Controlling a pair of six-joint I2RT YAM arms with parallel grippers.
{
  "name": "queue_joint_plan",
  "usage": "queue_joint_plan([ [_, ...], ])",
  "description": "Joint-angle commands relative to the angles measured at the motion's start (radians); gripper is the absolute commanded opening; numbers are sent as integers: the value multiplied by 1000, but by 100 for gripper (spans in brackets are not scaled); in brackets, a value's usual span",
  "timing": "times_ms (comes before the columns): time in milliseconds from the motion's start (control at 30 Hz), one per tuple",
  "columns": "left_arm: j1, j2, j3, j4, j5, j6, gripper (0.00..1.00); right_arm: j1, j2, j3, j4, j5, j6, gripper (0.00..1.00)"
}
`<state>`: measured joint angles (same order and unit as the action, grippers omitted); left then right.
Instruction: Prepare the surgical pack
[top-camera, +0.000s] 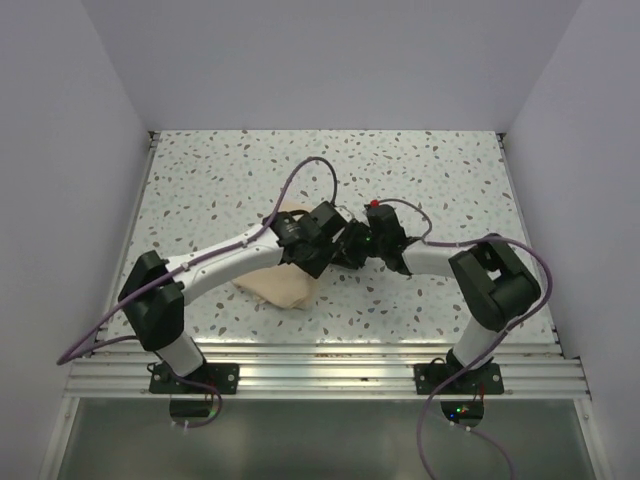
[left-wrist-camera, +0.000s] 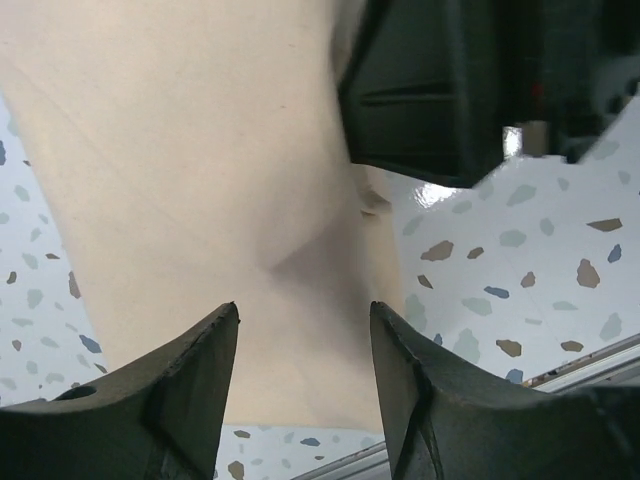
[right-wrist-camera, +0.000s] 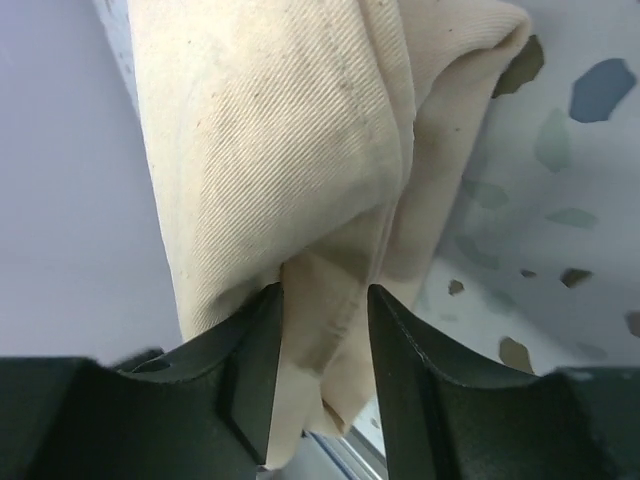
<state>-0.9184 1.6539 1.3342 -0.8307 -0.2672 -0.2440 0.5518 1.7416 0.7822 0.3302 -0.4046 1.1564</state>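
The tan cloth (top-camera: 285, 288) lies bunched in a loose folded heap on the speckled worktop (top-camera: 450, 170), left of centre and partly under the left arm's wrist. The left gripper (left-wrist-camera: 303, 310) hangs just above it, jaws clearly apart and nothing between them; its camera shows smooth cloth below with one soft crease. The right gripper (right-wrist-camera: 325, 290) meets the heap from the other side. A thick fold of the cloth (right-wrist-camera: 270, 130) fills the gap between its partly spread jaws, but I cannot tell whether they pinch it. From above, the two grippers sit close together at the heap's right edge.
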Motion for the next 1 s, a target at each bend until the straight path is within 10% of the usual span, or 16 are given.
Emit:
queue_joint_plan([
  [0, 36, -34, 32, 54, 45, 3, 59, -24, -114, 77, -327, 44, -217, 45],
  [667, 38, 191, 172, 2, -38, 14, 56, -87, -149, 29, -293, -33, -228, 15],
  [967, 53, 216, 180, -2, -60, 20, 30, -32, -56, 48, -83, -69, -81, 9],
])
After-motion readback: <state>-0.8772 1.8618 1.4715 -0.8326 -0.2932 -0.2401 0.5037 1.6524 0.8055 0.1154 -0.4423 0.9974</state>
